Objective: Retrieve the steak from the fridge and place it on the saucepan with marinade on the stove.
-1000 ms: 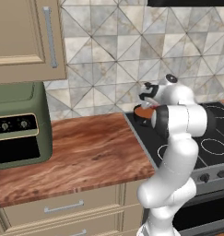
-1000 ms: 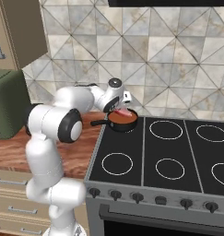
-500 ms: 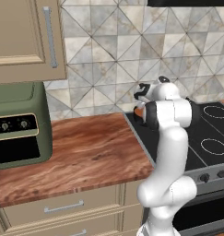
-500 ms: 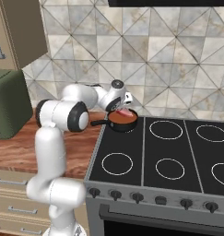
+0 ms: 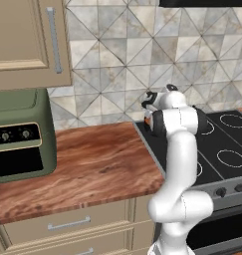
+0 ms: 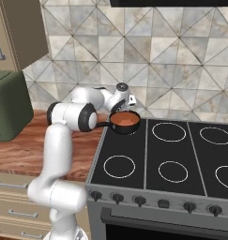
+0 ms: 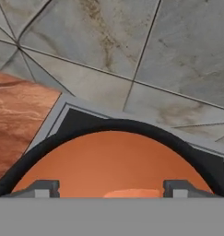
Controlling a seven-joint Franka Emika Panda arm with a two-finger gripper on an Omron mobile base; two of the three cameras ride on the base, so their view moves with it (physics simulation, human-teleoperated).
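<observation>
The saucepan with marinade [image 6: 125, 122] stands on the back left burner of the stove [image 6: 181, 159], its black handle pointing left. In the hand view its black rim and orange liquid [image 7: 109, 156] lie just below the gripper [image 7: 111, 189], whose fingertips [image 7: 42, 188] stand wide apart, open. A pale pink-orange edge of the steak [image 7: 132, 193] shows low between them, lying on the marinade. From the right base view the gripper [image 6: 125, 101] hangs right above the pan; the left base view has the gripper [image 5: 150, 102] partly behind the arm. The fridge is out of view.
A green toaster oven [image 5: 18, 134] sits on the wooden counter [image 5: 92, 169] left of the stove, under a beige wall cabinet [image 5: 28, 40]. The tiled wall [image 6: 171, 65] stands close behind the pan. More white ring burners [image 6: 169, 132] lie to the right.
The fingers have spread from nearly shut to wide apart over the pan. The arm's elbow has swung toward the counter, while the hand stays above the saucepan.
</observation>
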